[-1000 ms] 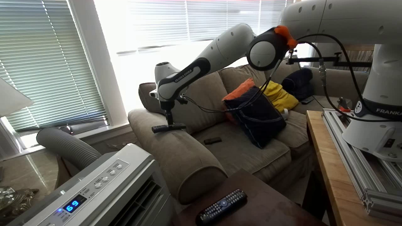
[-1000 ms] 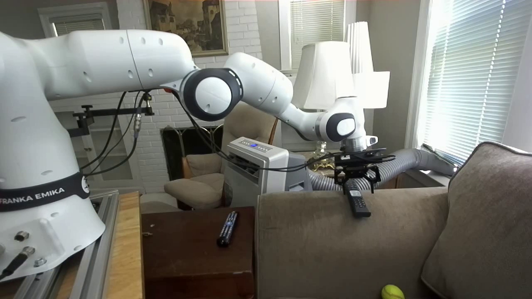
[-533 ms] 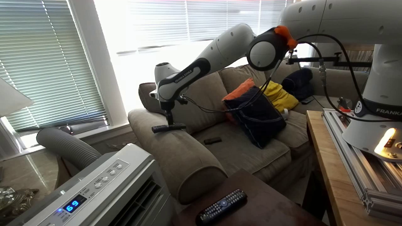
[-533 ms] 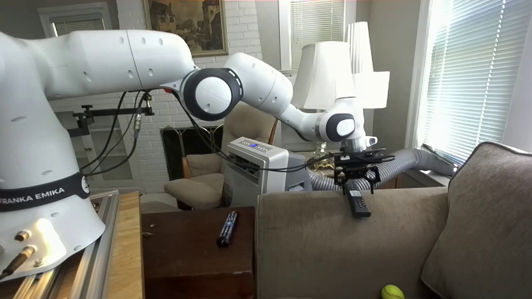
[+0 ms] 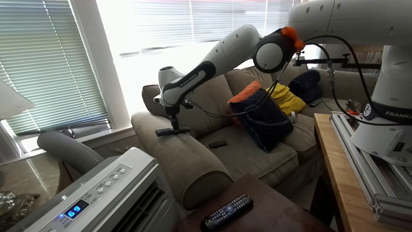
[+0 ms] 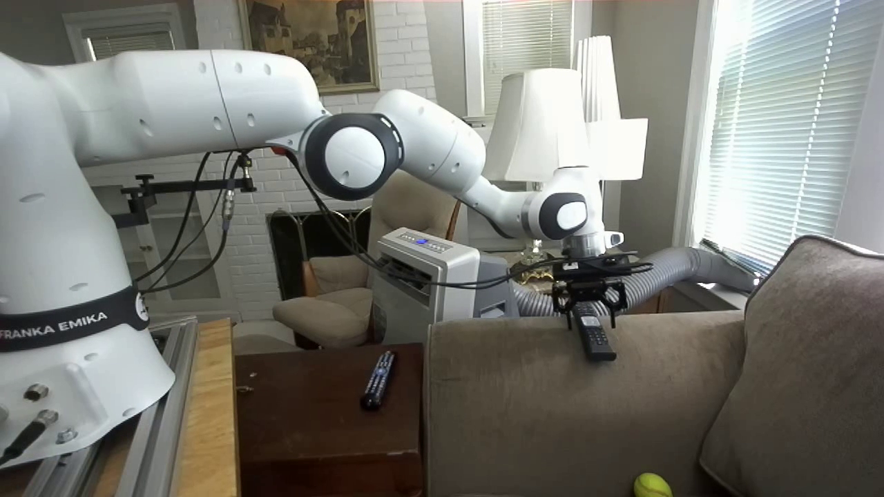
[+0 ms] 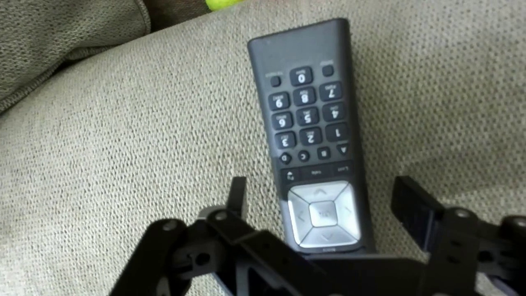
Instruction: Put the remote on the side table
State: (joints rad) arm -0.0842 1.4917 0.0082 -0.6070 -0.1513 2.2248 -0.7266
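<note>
Strong daylight enters by the window (image 5: 141, 74), which looks burned white. The side table (image 5: 273, 206) has a faint shine. In the wrist view, glare lies on silver buttons (image 7: 324, 213); tiny letters (image 7: 274, 74) are blurred.

White FRANKA EMIKA arm (image 6: 186, 103), black gripper (image 7: 322, 199), dark cables (image 6: 476, 283), orange tape (image 5: 292, 37), perhaps.

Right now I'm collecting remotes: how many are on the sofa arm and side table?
2: one remote on the sofa arm, another remote on the side table, which the bench may partly hide.
</note>
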